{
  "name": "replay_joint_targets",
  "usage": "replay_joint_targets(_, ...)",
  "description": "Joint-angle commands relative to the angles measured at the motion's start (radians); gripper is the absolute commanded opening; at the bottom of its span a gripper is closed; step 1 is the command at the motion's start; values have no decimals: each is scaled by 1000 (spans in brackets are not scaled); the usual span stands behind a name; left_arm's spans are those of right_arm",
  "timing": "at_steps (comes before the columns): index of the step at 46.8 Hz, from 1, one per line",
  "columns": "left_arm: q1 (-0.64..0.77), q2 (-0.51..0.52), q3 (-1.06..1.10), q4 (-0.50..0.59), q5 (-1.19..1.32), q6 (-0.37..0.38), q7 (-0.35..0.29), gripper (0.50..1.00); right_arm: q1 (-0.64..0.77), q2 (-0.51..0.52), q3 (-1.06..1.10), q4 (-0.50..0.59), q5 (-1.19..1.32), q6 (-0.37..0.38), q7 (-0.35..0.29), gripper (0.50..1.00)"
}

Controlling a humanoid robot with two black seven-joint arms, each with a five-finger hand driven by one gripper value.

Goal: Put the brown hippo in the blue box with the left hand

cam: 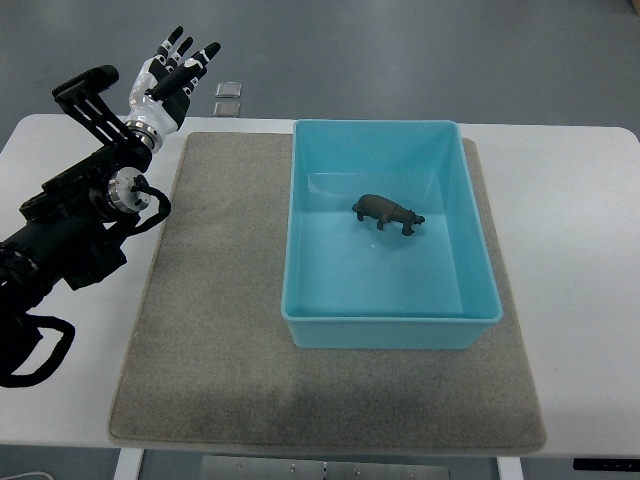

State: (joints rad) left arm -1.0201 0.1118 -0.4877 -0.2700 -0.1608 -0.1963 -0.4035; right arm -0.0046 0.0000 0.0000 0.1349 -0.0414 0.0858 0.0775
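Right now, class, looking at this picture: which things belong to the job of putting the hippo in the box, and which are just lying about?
Part of the job:
- brown hippo, standing inside the box
- blue box
- left hand, open, raised at the table's far left

Just lying about:
- grey mat under the box
- white table
- two small grey squares on the floor beyond the table

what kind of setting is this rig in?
Likely a lab or test workspace, not a home: a plain white table on a bare grey floor, a grey mat staged with one blue box holding a toy brown hippo, and the left robot hand open beside it.
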Motion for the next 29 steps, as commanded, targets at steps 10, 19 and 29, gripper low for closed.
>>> replay_joint_targets(10,0,6,1,0,1,0,0,999,0,0,0,0,0,0,-1,936)
replay_joint_targets(19,-6,5,1,0,0,0,0,999,0,0,0,2,0,11,-1,936)
replay_joint_targets(29,-3,6,1,0,1,1,0,999,-2,0,0,0,0,11,13,936)
